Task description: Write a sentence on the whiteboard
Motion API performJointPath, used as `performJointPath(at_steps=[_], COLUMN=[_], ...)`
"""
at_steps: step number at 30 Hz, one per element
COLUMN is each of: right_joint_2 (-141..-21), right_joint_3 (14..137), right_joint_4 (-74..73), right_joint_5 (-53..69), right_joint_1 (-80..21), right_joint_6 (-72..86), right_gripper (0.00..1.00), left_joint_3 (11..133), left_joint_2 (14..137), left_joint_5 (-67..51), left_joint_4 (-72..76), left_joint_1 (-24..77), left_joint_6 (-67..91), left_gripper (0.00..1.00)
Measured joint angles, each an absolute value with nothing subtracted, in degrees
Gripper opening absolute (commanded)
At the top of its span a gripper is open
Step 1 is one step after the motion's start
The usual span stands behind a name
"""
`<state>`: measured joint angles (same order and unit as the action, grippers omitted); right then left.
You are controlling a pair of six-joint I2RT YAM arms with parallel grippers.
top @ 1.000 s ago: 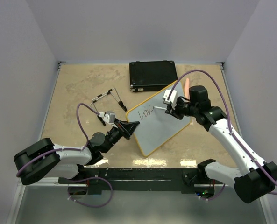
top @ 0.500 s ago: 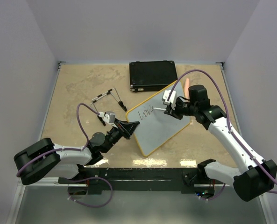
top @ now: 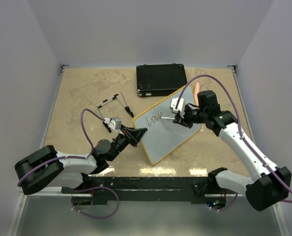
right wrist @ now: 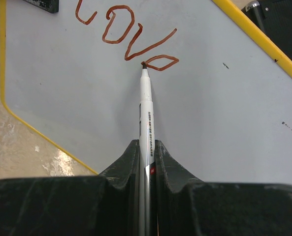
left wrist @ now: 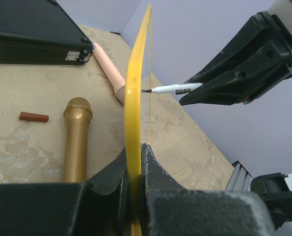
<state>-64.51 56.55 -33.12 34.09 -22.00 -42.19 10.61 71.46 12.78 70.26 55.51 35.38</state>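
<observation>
Mottled beige tabletop (top: 81, 93), pale lilac walls (top: 27, 73) on three sides. Whiteboard (top: 170, 135) right of centre. Left gripper (top: 143, 132) clamped tight on its yellow frame. Right gripper (right wrist: 146, 147) closed on marker (right wrist: 146, 105), tip touching board. Sentence (right wrist: 128, 39) reads only "love". Black case (top: 161, 79) at far edge.

On the whiteboard (right wrist: 224, 128) we read one handwritten word (right wrist: 150, 45), "love", in reddish-brown separate letters. The marker (right wrist: 146, 118) barrel carries fine dark print, too small for us to read.
</observation>
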Motion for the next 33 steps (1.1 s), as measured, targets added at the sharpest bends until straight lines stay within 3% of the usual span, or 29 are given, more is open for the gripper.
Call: performJointPath(at_steps=[33], right_joint_2=[-63.88], right_joint_3=[56.55], right_joint_4=[-33.95], right_joint_5=[30.87], right_joint_1=[-22.04], right_joint_6=[-40.42], right_gripper=[0.0], left_joint_3=[10.2], left_joint_2=[70.83], left_joint_5=[12.6], left_joint_4=[69.89], left_joint_1=[55.24], left_joint_6=[35.38], left_gripper=[0.0])
